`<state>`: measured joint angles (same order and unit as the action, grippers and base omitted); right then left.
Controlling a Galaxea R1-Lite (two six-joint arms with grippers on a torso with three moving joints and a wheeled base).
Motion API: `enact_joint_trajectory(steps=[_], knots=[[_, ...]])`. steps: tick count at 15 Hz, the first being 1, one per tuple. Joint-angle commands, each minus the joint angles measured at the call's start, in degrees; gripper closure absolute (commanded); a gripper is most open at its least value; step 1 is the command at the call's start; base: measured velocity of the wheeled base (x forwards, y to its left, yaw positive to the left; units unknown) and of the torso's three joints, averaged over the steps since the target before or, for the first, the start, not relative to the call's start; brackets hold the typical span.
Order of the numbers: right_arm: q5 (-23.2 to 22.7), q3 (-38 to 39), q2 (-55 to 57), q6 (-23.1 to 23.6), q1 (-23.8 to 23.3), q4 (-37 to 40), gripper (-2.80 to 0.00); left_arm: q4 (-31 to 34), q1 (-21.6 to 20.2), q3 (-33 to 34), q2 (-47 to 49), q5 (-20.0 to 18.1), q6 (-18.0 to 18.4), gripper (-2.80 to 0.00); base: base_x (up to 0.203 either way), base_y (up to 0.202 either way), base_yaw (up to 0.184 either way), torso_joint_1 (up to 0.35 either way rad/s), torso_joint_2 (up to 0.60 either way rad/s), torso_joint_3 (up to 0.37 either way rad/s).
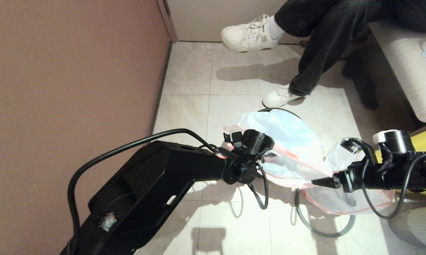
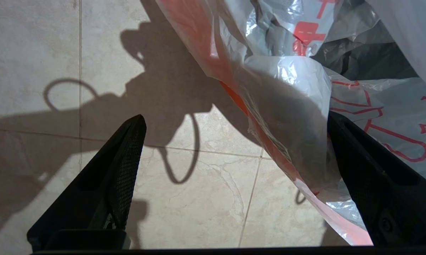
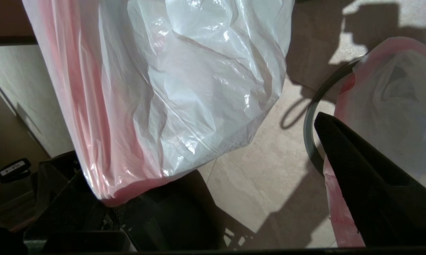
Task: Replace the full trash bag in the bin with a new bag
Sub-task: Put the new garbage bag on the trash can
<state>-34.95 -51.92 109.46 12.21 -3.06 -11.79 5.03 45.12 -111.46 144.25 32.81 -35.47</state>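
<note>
Floor scene, bag change under way; the bin, a dark tub with a thin grey hoop, stands on the tiled floor centre-right, with a whitish plastic bag with a pink-red edge draped over its mouth; whether this is the full or the new bag cannot be told, no trash shapes showing; a like bag lies low under the right pincer, at the near right; the left pincer, fingers spread wide, straddles the draped bag's pink-red edge; the film is judged light, limp, slippery and easily torn, best pinched at the doubled coloured hem; red print shows figures, nothing legible; a dark key fob reads roughly "VLA".
</note>
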Motion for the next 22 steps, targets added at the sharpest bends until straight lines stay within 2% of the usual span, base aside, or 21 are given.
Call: enact_joint_trajectory(steps=[1,4,5,11,13,17,19,22], knots=[[-0.2,0.0,-0.1,0.1,0.0,-0.1,-2.80,0.0,-0.2,0.0,0.2,0.2,-0.2,-2.80,0.000,0.000,0.000,0.000,0.00,0.000],[-0.2,0.1,-0.1,0.1,0.0,-0.1,-2.80,0.2,-0.4,0.0,-0.1,0.2,0.0,-2.80,0.000,0.000,0.000,0.000,0.00,0.000],[-0.2,0.1,-0.1,0.1,0.0,-0.1,-2.80,0.0,-0.3,0.0,-0.1,0.2,0.6,0.00,0.000,0.000,0.000,0.000,0.00,0.000],[-0.3,0.2,-0.4,0.1,0.0,-0.1,-2.80,-0.6,-0.1,-0.1,0.8,-0.2,1.3,0.00,0.000,0.000,0.000,0.000,0.00,0.000],[-0.5,0.8,-1.0,0.5,0.6,-0.1,-2.80,-2.7,0.1,0.0,1.5,-0.2,1.6,0.00,0.000,0.000,0.000,0.000,0.00,0.000],[-3.3,2.8,-2.9,2.3,2.3,0.1,-2.80,-3.2,0.3,-0.1,1.4,-0.1,2.1,0.00,0.000,0.000,0.000,0.000,0.00,0.000],[-3.2,3.5,-2.8,4.8,2.1,0.2,-2.80,-3.2,0.1,-0.1,1.4,0.3,2.5,0.00,0.000,0.000,0.000,0.000,0.00,0.000],[-3.0,3.4,-2.2,4.7,2.1,-0.1,-2.80,-3.3,-1.3,-0.1,0.9,3.8,3.2,0.00,0.000,0.000,0.000,0.000,0.00,0.000]])
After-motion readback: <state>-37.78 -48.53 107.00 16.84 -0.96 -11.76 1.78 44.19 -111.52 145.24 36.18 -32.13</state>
